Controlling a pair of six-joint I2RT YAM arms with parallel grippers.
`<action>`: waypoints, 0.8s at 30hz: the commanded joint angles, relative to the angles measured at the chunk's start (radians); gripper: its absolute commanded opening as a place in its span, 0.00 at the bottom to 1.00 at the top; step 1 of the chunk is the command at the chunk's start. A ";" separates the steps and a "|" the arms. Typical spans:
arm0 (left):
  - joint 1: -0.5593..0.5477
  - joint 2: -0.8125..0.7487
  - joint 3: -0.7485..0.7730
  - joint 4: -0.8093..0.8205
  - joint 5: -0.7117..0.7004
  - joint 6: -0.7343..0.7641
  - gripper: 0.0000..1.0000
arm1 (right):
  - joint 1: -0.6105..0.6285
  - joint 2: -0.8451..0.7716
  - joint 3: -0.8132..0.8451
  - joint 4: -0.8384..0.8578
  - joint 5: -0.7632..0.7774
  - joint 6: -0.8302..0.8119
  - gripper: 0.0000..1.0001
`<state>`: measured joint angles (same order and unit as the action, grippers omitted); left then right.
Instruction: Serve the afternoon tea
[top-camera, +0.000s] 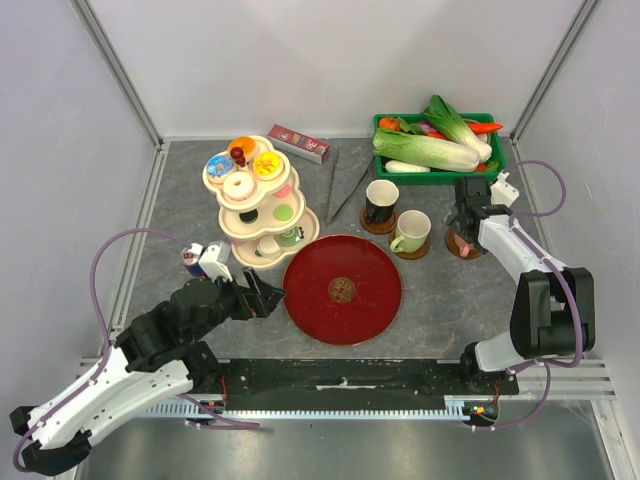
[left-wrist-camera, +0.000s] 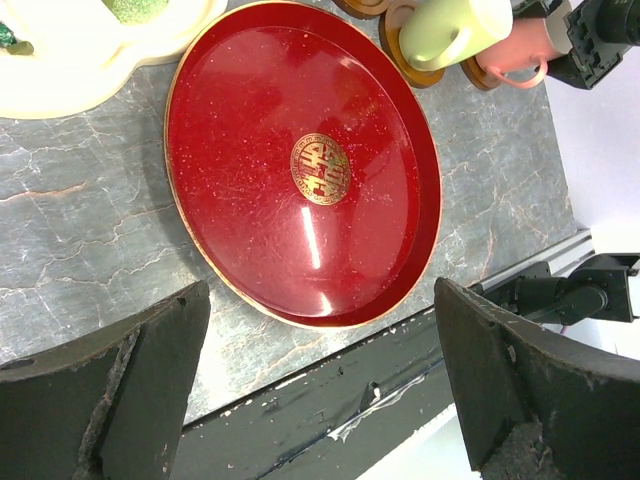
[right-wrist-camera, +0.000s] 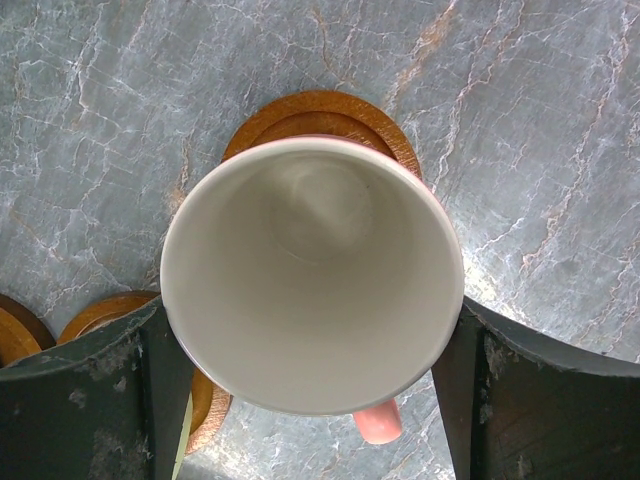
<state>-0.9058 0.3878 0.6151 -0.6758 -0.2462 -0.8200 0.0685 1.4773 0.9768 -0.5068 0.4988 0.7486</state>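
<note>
A pink mug (right-wrist-camera: 310, 250) with a white inside stands over a round brown coaster (right-wrist-camera: 320, 110) at the right. My right gripper (right-wrist-camera: 310, 340) has a finger pressed against each side of it, and shows in the top view (top-camera: 465, 222). A pale green mug (top-camera: 410, 230) and a black mug (top-camera: 381, 200) stand on coasters to its left. A cream tiered stand (top-camera: 260, 200) holds donuts and sweets. My left gripper (top-camera: 268, 293) is open and empty at the left edge of the red round tray (top-camera: 370, 300), high above the table.
A green crate (top-camera: 440, 178) of leafy vegetables sits at the back right. A small drink can (top-camera: 193, 258) stands by the left arm. A flat box (top-camera: 298, 143) and metal tongs (top-camera: 340, 185) lie behind the stand. A black rail (top-camera: 340, 378) runs along the front.
</note>
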 joint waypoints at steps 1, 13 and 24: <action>-0.008 -0.010 0.002 0.002 -0.024 -0.024 0.98 | 0.005 0.005 0.030 0.073 0.064 0.021 0.65; -0.012 -0.029 0.003 -0.013 -0.030 -0.034 0.98 | 0.005 -0.003 0.040 0.053 0.058 0.029 0.98; -0.016 -0.040 0.005 -0.022 -0.039 -0.044 0.98 | 0.005 -0.061 0.062 0.004 0.066 0.003 0.98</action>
<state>-0.9154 0.3584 0.6151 -0.7052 -0.2607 -0.8322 0.0700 1.4761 0.9939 -0.4889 0.5236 0.7582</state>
